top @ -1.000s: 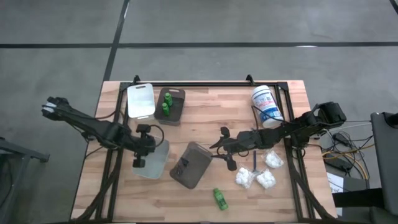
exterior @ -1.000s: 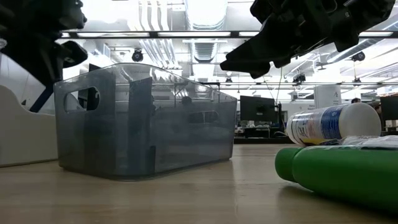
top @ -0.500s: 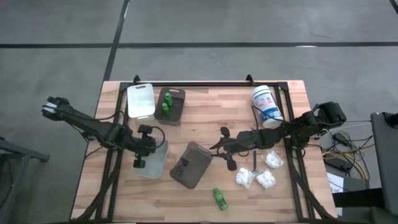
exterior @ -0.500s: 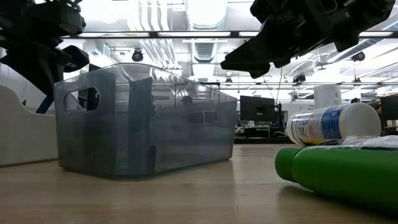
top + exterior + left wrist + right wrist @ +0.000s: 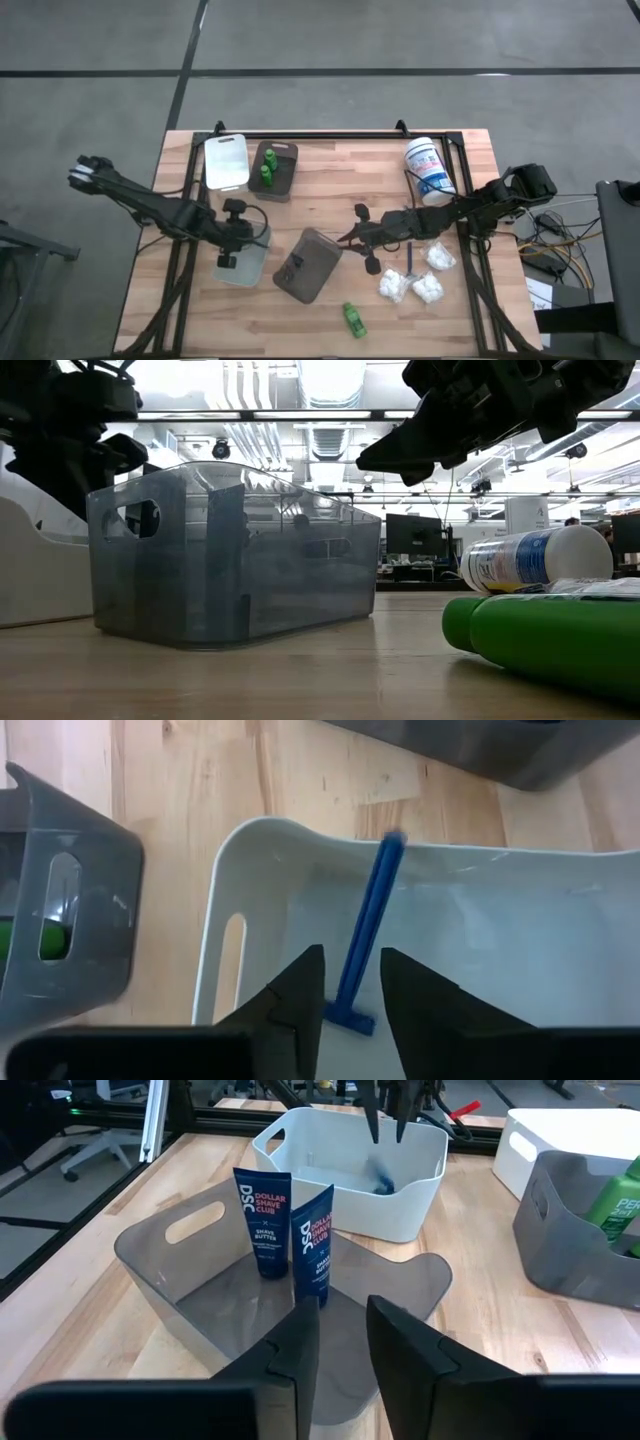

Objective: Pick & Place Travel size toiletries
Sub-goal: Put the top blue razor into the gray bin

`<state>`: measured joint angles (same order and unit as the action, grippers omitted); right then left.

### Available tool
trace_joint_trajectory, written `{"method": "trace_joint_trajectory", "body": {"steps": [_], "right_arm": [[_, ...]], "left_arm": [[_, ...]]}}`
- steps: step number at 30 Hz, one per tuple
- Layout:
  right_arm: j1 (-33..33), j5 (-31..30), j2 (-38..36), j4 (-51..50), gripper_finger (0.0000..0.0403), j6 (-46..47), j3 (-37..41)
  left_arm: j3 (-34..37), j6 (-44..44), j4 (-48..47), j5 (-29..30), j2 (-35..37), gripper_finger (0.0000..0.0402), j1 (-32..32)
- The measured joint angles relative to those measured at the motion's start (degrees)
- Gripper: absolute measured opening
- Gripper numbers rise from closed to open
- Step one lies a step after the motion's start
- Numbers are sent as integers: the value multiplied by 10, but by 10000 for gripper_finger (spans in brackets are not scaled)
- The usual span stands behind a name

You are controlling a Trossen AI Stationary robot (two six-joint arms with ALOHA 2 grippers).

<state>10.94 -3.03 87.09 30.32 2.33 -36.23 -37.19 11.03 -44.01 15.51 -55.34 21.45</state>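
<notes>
Blue plastic shows in the left wrist view: a slim blue razor (image 5: 365,945) lies inside the white tray (image 5: 215,950), its handle slanting up against the tray's wall and its head down on the floor. The left gripper (image 5: 352,960) hangs right over it with its fingers (image 5: 300,995) spread to either side of the razor and not touching it. From above, this gripper (image 5: 230,238) sits over the near-left part of the wooden table (image 5: 330,180).

The right gripper (image 5: 352,238) hovers at the edge of the smoky grey tray (image 5: 305,265) in the middle of the table. Its fingers (image 5: 300,1350) stand a narrow gap apart with nothing between them. Two dark blue tubes (image 5: 262,1220) stand upright side by side in that tray.

A lone green bottle (image 5: 353,320) lies on its side near the table's front edge, large in the low view (image 5: 560,640). Three white packets (image 5: 392,287) lie close together to its right, with a second razor (image 5: 410,260) flat on the wood among them. Two more green bottles (image 5: 267,170) are in the dark tray (image 5: 285,170) at the back, which stands just beside another white tray (image 5: 227,160). The white tub (image 5: 430,170) with a blue label lies on its side at the back right.
</notes>
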Motion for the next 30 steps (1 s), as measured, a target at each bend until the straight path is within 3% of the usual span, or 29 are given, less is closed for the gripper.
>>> {"method": "trace_joint_trajectory", "body": {"steps": [7, 17, 22, 30], "right_arm": [[0, 0, 0, 0, 55, 0, 0], [0, 0, 0, -1, 44, 5, 0], [0, 0, -12, -11, 62, 7, 0], [0, 0, -86, -167, 125, 30, 0]], "left_arm": [[0, 0, 0, 0, -11, 128, 0], [-11, 13, 0, -6, -9, 129, 0], [-34, 15, 1, -11, -9, 129, 0], [-52, 65, 34, -11, -7, 129, 0]]}}
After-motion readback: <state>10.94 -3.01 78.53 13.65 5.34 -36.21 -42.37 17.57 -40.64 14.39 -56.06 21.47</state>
